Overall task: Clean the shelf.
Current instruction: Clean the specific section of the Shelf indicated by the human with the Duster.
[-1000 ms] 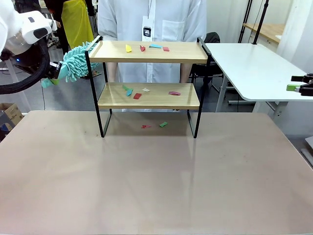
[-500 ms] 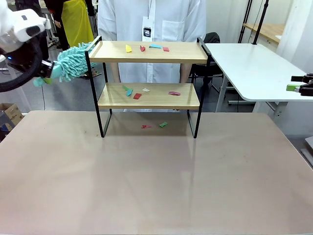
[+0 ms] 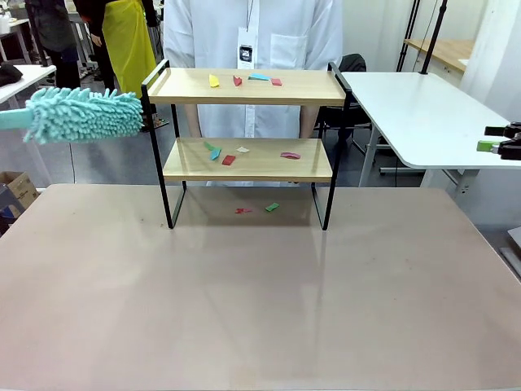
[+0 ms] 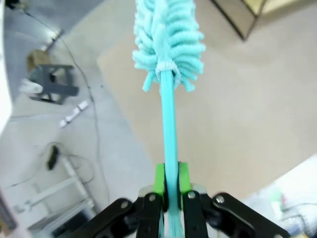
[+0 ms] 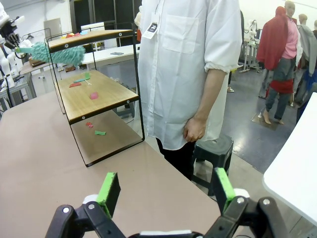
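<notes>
- My left gripper [image 4: 171, 179] is clenched on the thin handle of the turquoise duster [image 3: 81, 115], green pads pinching it near its end. With that much length past the pads, any sideways push at the fluffy head could twist the handle in the grip.
- The shelf [image 3: 309, 88] stands at the far side of the beige tabletop [image 3: 244, 309], directly in front of the person [image 3: 252, 32]. The duster head hangs just left of its raised end rail [image 3: 155, 75], at about the height of the top board. I cannot tell whether they touch.
- If I sweep in at this height, the head may catch on that rail rather than clear it, and the light rack could slide or tip toward the person.
- Paper scraps [image 3: 244, 79] lie on the top board, more on the lower board and a few on the tabletop under it. A fast stroke could flick them off the far edge onto the person or the floor.
- The lower board sits inside the frame, so a poor angle could knock the handle against the black uprights.
- My right gripper [image 5: 163, 191] is released, jaws wide, well off to the side. It cannot steady the rack if it shifts.
</notes>
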You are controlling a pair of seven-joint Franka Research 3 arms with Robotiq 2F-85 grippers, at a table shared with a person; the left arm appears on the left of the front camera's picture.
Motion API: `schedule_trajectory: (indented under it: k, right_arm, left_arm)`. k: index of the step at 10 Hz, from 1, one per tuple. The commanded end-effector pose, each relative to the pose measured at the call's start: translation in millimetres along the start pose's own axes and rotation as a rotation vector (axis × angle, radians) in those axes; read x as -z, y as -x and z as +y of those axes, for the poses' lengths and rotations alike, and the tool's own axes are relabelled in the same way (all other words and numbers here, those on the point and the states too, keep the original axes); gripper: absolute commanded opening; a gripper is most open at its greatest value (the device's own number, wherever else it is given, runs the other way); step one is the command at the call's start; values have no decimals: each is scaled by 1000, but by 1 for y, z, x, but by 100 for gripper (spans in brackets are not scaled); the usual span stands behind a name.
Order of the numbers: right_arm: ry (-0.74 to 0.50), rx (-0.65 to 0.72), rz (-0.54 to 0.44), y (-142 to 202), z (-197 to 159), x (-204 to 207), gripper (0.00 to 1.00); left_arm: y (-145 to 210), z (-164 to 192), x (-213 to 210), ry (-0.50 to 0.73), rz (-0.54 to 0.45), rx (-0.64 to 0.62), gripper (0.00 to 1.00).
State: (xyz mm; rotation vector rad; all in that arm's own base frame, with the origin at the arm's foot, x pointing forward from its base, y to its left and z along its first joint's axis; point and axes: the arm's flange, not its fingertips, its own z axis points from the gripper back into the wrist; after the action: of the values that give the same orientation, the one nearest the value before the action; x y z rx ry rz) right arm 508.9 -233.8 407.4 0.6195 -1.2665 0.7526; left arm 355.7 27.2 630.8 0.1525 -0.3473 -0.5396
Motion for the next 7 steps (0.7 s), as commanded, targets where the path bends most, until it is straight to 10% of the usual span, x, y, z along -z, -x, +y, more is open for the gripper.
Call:
schedule_trajectory:
  k: [1,7]
  right_arm:
    - [1,-1,11,-3,1,1,100]
    - [1,-1,11,-3,1,1,100]
  left_arm:
    - [15,1,-29,6,40,223,13]
    - [46,-36,-27,154,364,734,13]
